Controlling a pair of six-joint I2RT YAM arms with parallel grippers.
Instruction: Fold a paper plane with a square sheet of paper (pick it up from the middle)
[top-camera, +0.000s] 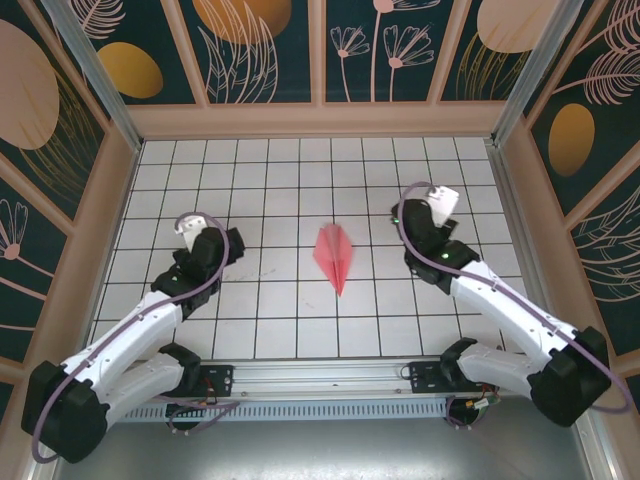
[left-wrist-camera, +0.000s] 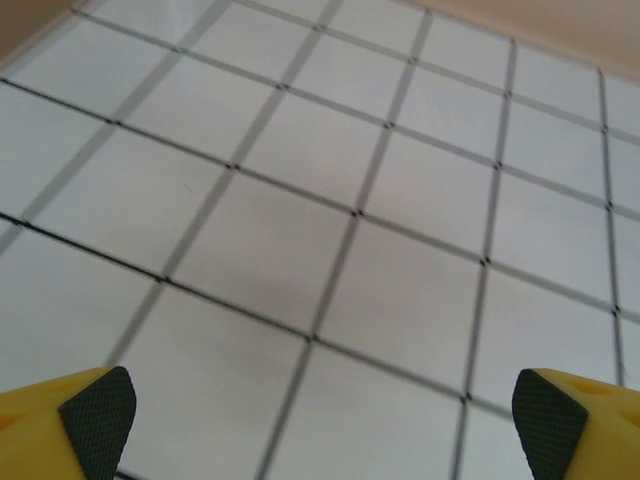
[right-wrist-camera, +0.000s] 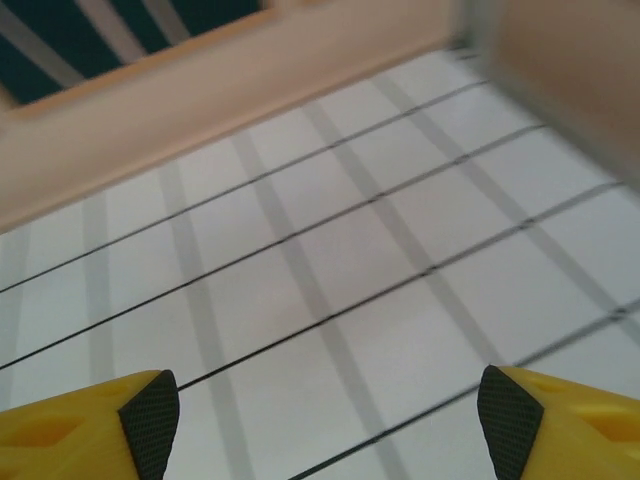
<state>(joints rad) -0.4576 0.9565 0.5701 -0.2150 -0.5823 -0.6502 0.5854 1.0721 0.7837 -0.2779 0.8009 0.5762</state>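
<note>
1. The left pincer (left-wrist-camera: 325, 415) is open. Its yellow fingers, tipped with dark pads (left-wrist-camera: 95, 420), sit wide apart over bare white tiles with nothing between them.
2. The right pincer (right-wrist-camera: 330, 420) is open too, its pads (right-wrist-camera: 150, 420) spread and empty above the table (top-camera: 260, 180).
3. The paper plane (top-camera: 335, 256) lies mid-table between the two arms, well apart from both. Seen from above, it is at about 3 o'clock from the left pincer and about 8 o'clock from the right.
4. Its long axis runs roughly 12 to 6, with the sharp tip toward 6, facing the arm bases.
5. The right pincer looks slightly nearer, so I judge it better placed for any reach, and it would come in across the crease.
6. The folds are too small to check, and the right wrist view is blurred.
</note>
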